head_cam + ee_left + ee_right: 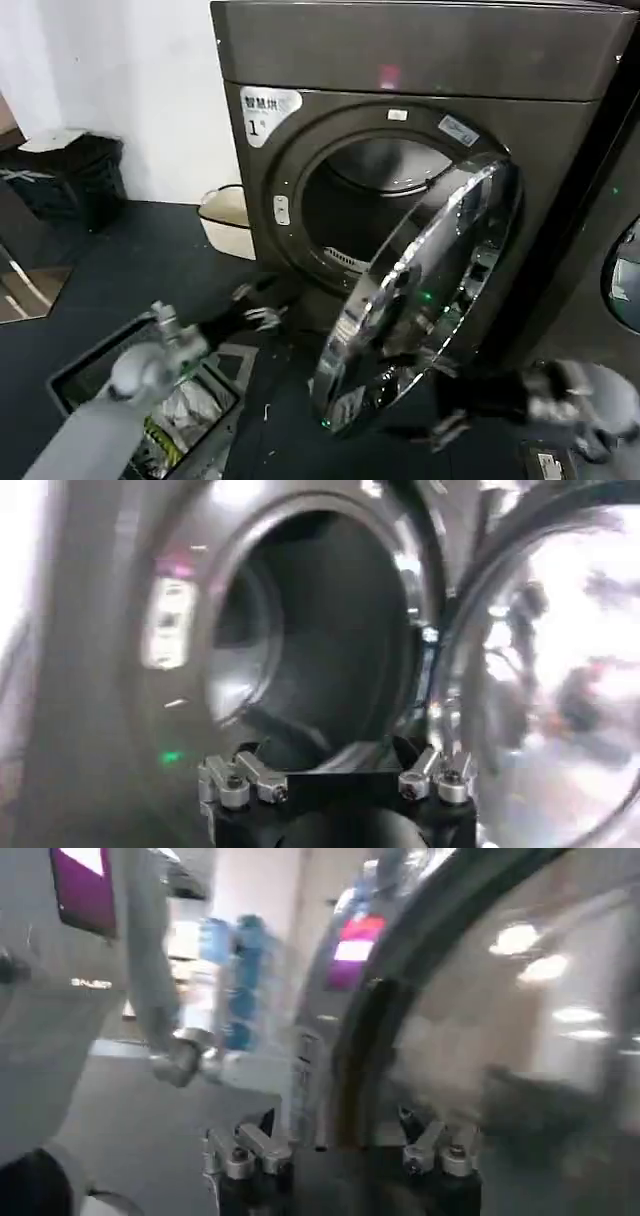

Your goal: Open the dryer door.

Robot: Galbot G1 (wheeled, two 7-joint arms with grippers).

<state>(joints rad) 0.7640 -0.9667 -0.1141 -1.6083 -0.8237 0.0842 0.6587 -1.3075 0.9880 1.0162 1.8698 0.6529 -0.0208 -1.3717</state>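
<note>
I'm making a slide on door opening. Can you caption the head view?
Dryer door swung partly open from the dryer, left gripper below the opening, right gripper by the door's lower rim.

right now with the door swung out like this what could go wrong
1. The dryer door hangs half open across the opening of the dryer, and the right hand sits close under its lower rim; a clumsy move could knock it back shut.
2. The left hand is low in front of the opening, so the door could strike it if it swings back.
</note>
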